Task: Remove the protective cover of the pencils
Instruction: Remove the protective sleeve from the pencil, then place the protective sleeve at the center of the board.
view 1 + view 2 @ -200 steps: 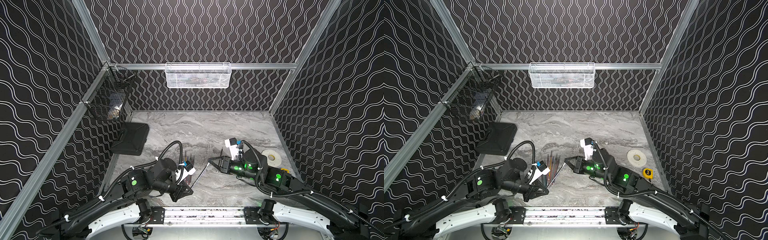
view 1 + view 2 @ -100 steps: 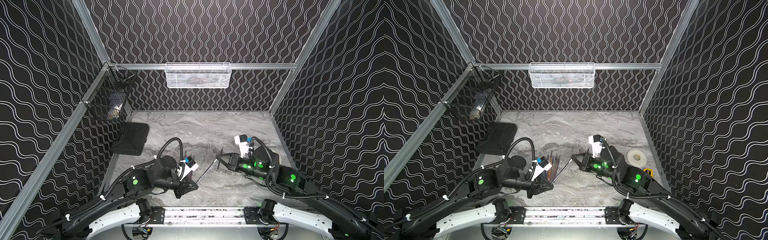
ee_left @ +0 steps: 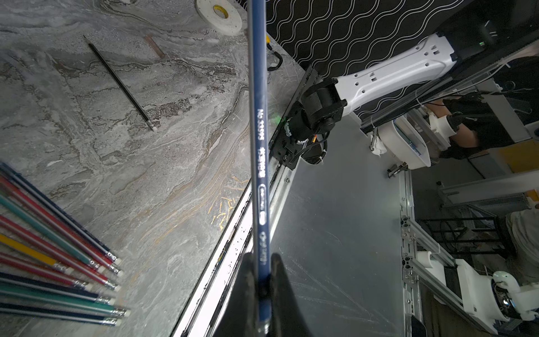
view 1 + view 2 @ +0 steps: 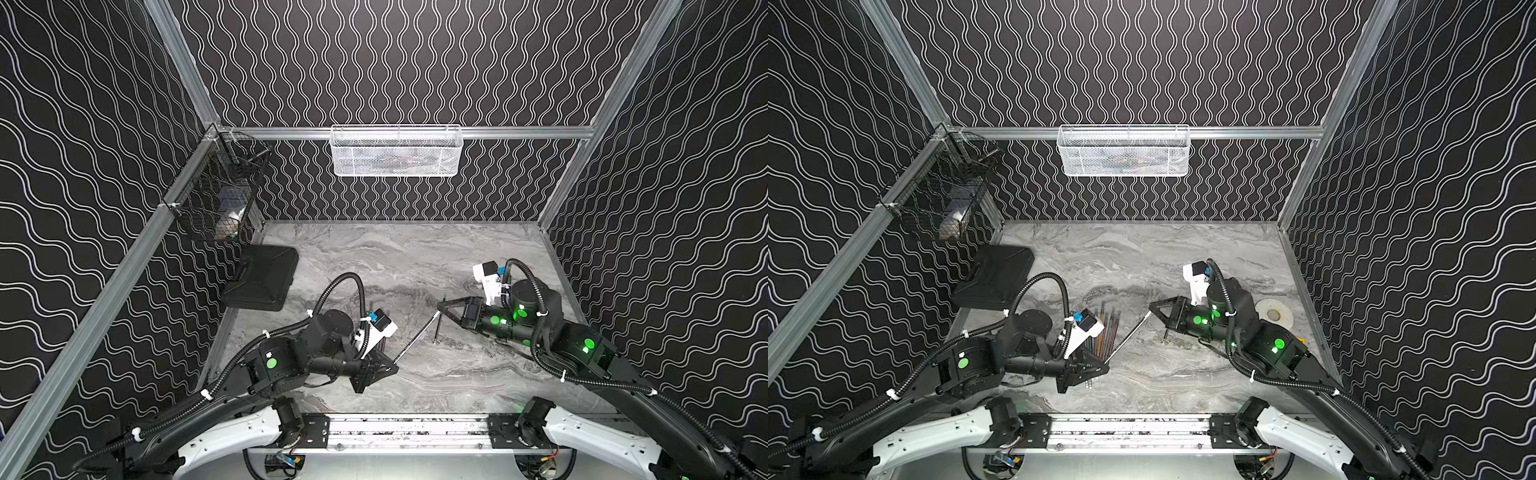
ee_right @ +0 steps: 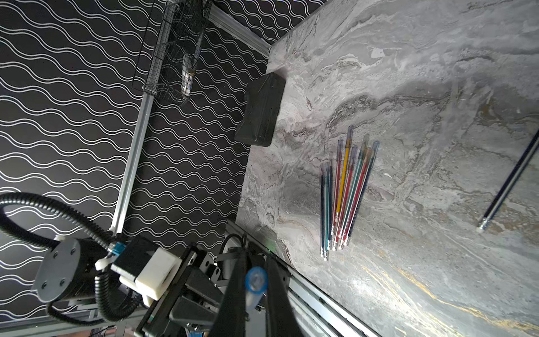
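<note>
**Item 1: held pencil** [image 3: 258, 140]. Dark blue, long and very thin, with lettering printed along the barrel. It is clamped close to its metal-banded eraser end by the left gripper [image 3: 262, 259], whose jaws are closed on the barrel. It is carried above the table [image 4: 415, 257], slanting toward the far right.

**Item 2: protective cover** [image 5: 256, 280]. A small translucent blue tube, pinched in the closed right gripper [image 5: 256, 270] at the pencil's far end. Whether the point is fully clear of the tube cannot be told.

**Item 3: remaining pencils** [image 4: 1106, 332]. A fanned bundle in red, teal, yellow and dark blue is laid on the table at the near left, just beside the left gripper. Clear covers are seen on their far ends in the right wrist view. One loose dark pencil [image 3: 119, 83] is laid apart, to the right of the bundle.

**Handling.**
- The pencil is judged light and stiff along its length, but easily snapped if bent.
- Its lacquered barrel is probably slippery.
- The cover is judged thin and easily crushed.
- Hold is best taken on the barrel near the metal band and around the cover's middle.
- A straight pull along the pencil's length is advised.
</note>
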Controlling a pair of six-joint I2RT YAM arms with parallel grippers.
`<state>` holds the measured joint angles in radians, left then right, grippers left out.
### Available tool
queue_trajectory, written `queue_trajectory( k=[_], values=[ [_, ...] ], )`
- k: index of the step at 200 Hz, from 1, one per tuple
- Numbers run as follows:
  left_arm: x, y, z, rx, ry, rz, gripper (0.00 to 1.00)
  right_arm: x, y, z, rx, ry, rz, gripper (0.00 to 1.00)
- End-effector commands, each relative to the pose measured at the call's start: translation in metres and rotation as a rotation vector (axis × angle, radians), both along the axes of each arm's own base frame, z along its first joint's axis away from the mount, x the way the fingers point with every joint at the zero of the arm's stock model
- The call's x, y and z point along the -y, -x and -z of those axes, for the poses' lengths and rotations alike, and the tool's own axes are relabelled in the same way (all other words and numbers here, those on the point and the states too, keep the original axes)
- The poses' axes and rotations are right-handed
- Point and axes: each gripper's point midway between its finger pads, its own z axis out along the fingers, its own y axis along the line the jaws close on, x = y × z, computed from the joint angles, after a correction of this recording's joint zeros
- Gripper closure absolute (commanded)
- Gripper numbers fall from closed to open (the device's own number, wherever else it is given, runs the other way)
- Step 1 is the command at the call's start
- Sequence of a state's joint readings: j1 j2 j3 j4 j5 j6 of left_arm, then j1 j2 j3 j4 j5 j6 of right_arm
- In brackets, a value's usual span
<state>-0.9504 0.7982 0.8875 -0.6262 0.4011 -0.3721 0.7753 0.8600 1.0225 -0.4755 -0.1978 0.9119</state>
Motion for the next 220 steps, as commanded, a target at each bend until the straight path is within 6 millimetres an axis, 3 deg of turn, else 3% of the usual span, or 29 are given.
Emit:
queue_trajectory(
  k=[1,36,76,93,98,131,135,182,220],
  values=[
    [-0.013,0.031,0.022,-0.122,-0.083,0.1,1.0,0.029,-0.035,-0.002,0.087,0.076,0.193,0.97],
    [-0.013,0.031,0.023,-0.12,-0.086,0.099,1.0,0.031,-0.043,-0.005,0.081,0.074,0.2,0.98],
    [-0.013,0.031,0.022,-0.119,-0.087,0.099,1.0,0.052,-0.056,-0.009,0.081,0.117,0.25,0.98],
    [-0.013,0.031,0.023,-0.121,-0.089,0.098,1.0,0.064,-0.061,0.006,0.038,0.194,0.278,0.98],
    [-0.013,0.031,0.023,-0.121,-0.09,0.098,1.0,0.069,-0.063,0.0,0.042,0.211,0.29,0.99],
    [-0.014,0.03,0.024,-0.118,-0.095,0.091,1.0,0.114,-0.08,0.054,-0.084,0.421,0.383,0.99],
    [-0.014,0.029,0.024,-0.118,-0.095,0.09,1.0,0.12,-0.08,0.072,-0.121,0.452,0.386,0.99],
    [-0.014,0.029,0.024,-0.116,-0.098,0.082,1.0,0.16,-0.086,0.18,-0.373,0.571,0.396,0.98],
    [-0.015,0.028,0.023,-0.113,-0.096,0.08,1.0,0.181,-0.098,0.23,-0.46,0.693,0.412,0.95]
  ],
)
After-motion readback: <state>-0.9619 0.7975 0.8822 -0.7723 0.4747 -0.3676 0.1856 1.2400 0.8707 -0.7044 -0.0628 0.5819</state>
